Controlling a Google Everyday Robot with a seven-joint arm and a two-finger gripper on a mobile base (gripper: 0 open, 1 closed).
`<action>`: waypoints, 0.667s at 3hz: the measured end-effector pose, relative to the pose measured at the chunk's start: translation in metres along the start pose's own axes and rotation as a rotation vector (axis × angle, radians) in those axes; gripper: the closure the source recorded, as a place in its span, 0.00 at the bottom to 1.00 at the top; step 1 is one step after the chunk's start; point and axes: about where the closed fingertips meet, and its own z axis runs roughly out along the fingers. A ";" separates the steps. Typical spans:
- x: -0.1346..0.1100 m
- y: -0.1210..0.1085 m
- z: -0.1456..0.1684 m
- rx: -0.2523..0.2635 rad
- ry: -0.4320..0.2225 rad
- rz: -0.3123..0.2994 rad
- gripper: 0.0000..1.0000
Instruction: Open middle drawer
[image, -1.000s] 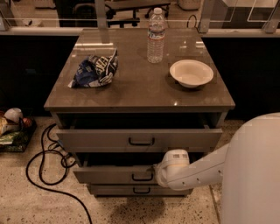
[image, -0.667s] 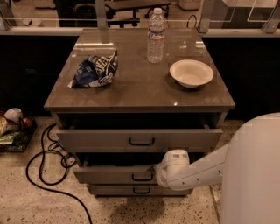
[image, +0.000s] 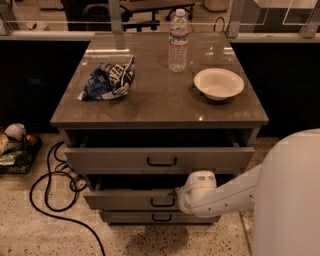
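Observation:
The cabinet has three grey drawers. The middle drawer (image: 127, 199) is pulled out a little, less far than the top drawer (image: 115, 160); its small black bar handle (image: 163, 202) shows at the centre of its front. The lowest drawer (image: 131, 217) sits almost flush. My white arm reaches in from the lower right, and my gripper (image: 179, 199) is at the middle drawer's front, just right of the handle. The wrist hides its fingertips.
On the cabinet top (image: 160, 107) lie a blue chip bag (image: 109, 80), a water bottle (image: 178, 42) and a white bowl (image: 218, 83). A black cable (image: 47, 195) loops on the floor at the left, beside a tray of items (image: 15, 147).

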 end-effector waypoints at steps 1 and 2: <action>0.000 0.000 0.000 0.000 0.000 0.000 0.35; 0.000 0.000 0.000 0.000 0.000 0.000 0.12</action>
